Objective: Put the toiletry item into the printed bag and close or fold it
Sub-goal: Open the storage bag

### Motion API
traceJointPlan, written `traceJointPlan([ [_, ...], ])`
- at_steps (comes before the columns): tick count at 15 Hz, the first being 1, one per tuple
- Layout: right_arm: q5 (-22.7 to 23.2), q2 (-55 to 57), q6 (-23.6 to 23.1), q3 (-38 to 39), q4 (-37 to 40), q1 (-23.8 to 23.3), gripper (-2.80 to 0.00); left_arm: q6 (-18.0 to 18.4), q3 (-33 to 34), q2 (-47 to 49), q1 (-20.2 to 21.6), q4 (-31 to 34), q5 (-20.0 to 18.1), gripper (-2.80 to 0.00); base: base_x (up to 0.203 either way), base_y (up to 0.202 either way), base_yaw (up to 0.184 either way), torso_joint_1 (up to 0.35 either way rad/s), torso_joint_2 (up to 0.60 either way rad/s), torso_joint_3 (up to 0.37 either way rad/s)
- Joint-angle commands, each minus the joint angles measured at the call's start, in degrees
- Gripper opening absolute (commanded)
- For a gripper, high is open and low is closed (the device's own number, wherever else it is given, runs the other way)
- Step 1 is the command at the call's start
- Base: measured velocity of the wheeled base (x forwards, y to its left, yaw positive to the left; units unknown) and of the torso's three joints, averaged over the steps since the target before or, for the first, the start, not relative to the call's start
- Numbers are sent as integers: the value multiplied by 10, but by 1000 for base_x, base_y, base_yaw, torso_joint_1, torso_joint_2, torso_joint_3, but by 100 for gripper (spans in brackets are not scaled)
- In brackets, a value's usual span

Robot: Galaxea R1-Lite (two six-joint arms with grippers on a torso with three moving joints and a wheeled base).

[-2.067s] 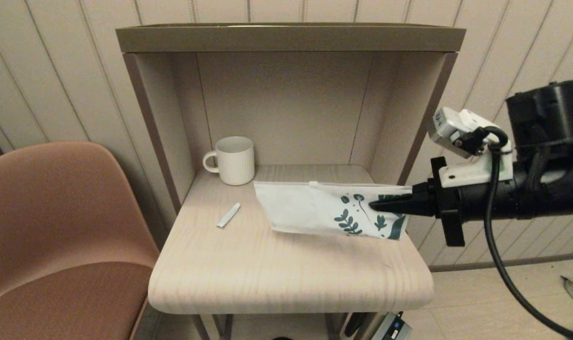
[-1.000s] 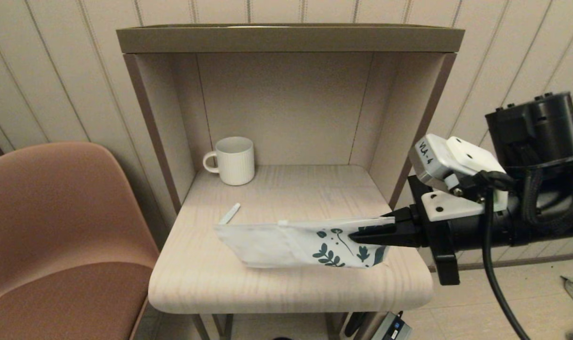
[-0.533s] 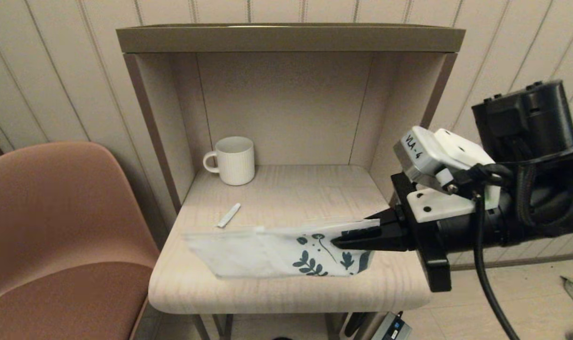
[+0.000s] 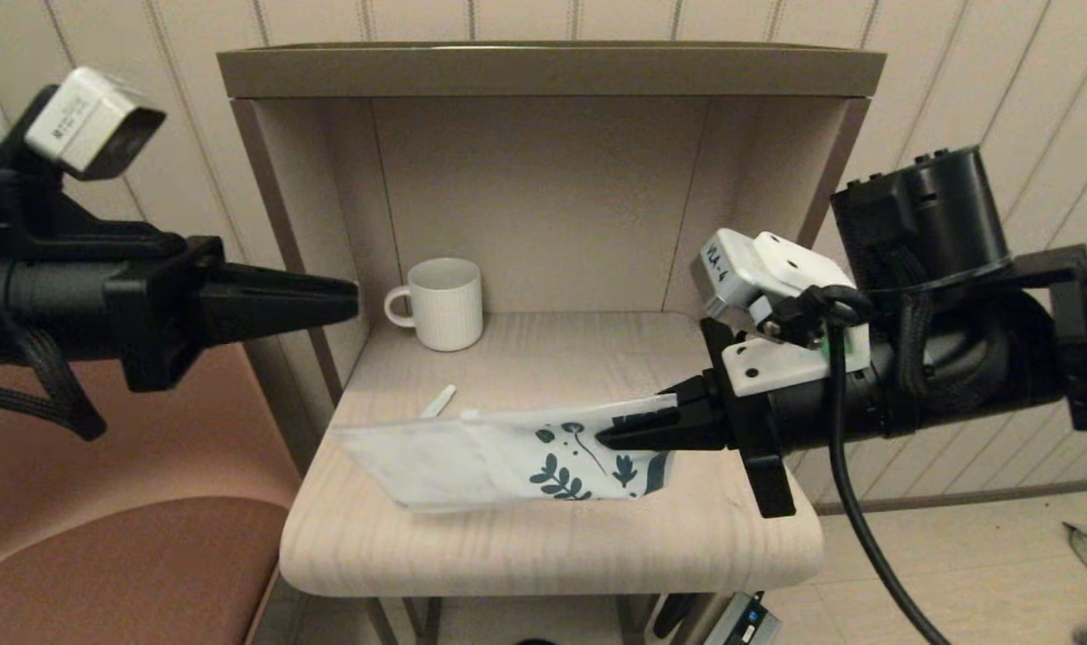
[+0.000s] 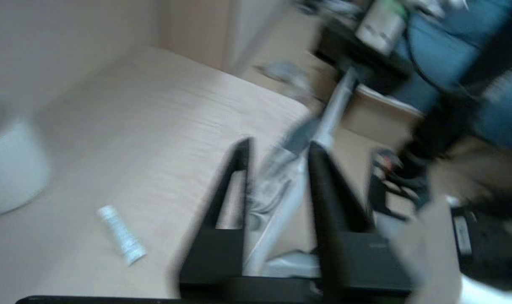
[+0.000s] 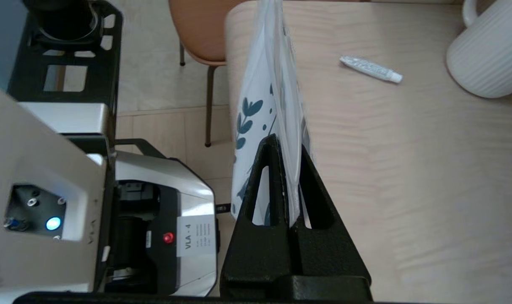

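Note:
The printed bag [image 4: 471, 461] hangs on edge just above the front of the table [image 4: 552, 555], leaf prints at its right end. My right gripper [image 4: 601, 439] is shut on that printed end [image 6: 256, 84], with the bag's edge pinched between the fingers [image 6: 272, 169]. The toiletry item [image 4: 439, 402], a slim white stick, lies flat on the table behind the bag, its near end hidden; it shows whole in the wrist views [image 6: 370, 69] [image 5: 120, 234]. My left gripper [image 4: 350, 300] hovers open, high at the table's left edge, apart from both; its gap [image 5: 279, 145] is empty.
A white ribbed mug [image 4: 444, 303] stands at the back left of the table. The shelf's side walls [image 4: 283, 242] and top board [image 4: 552, 72] box in the rear. A brown chair [image 4: 104, 537] stands left of the table.
My right gripper has carried the bag leftward and toward the table's front, so it now covers part of the stick. My left arm has come into view from the left.

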Motion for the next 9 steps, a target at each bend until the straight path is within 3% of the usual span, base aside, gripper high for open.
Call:
traceJointPlan([
  [1,3,8,-3,-10,0,1,-280,7,-2,54,-17,-4,-22,0,0,0,0,0,0,0],
  [5,5,9,-3,-25,0,0,-280,7,-5,103,-68,-57,-24,0,0,0,0,0,0,0],
  [9,9,7,-3,-23,-2,-5,-280,8,-24,127,-95,-63,-19,0,0,0,0,0,0,0],
])
